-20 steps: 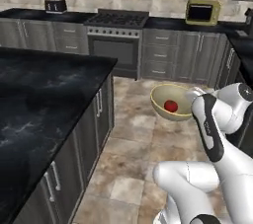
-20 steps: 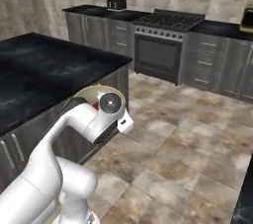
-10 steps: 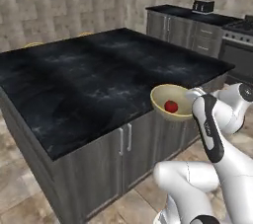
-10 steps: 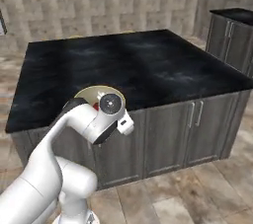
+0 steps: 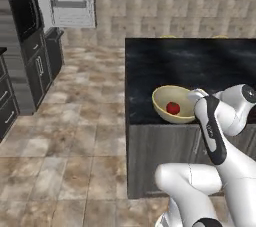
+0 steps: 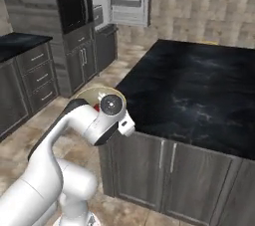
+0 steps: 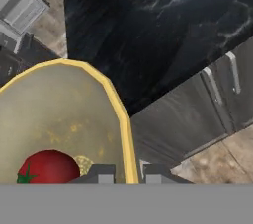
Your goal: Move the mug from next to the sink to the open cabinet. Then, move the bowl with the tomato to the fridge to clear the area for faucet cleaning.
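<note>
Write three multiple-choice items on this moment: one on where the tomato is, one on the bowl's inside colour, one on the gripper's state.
1. Where is the tomato?
A. on the island counter
B. inside the bowl
C. on the floor

2. What colour is the bowl's inside?
A. pale yellow
B. blue
C. black

3. What is the gripper doing?
A. hanging open and empty
B. gripping the tomato
C. shut on the bowl's rim

Answers:
1. B, since the red ball lies on the bowl's floor.
2. A, as the left base and hand views both show.
3. C, as the hand view shows a fingertip on each side of the yellow rim.
</note>
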